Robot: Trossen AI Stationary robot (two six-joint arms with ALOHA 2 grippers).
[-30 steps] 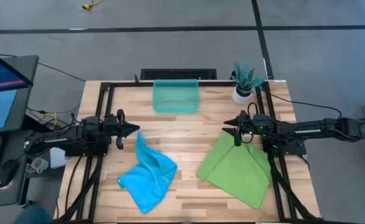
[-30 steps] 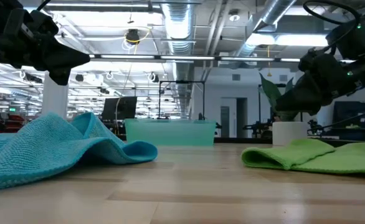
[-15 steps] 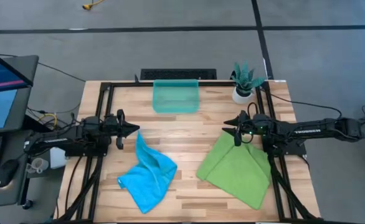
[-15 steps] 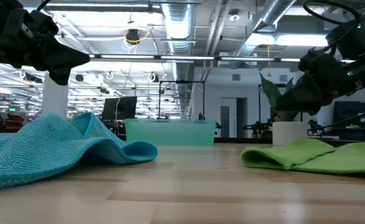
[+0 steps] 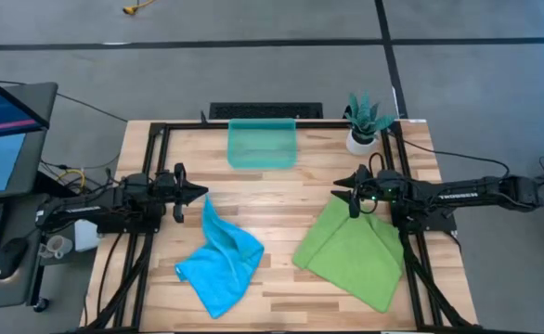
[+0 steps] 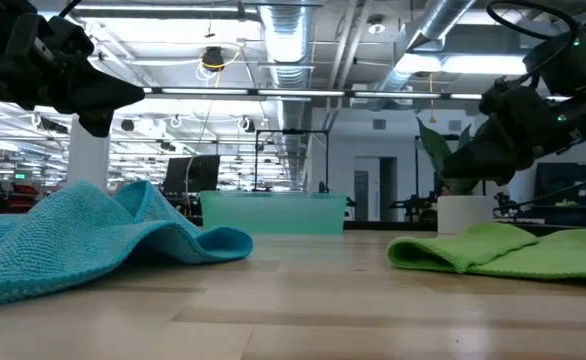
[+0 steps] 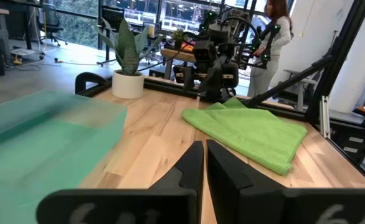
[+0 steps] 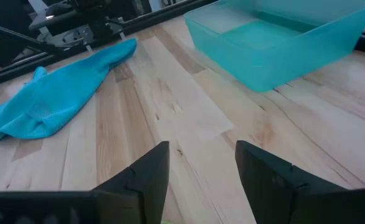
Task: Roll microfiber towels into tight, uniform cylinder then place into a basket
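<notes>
A sky-blue towel lies crumpled on the table's near left, also seen in the low view and right wrist view. A lime-green towel lies folded flat at the near right. The teal basket stands at the far middle. My left gripper hovers shut above the table, just beyond the blue towel's far corner. My right gripper hovers open over the green towel's far corner, touching nothing.
A white pot with a green plant stands at the far right corner. A black frame rail runs along the table's edges. Bare wood lies between the two towels. A person stands in the room beyond.
</notes>
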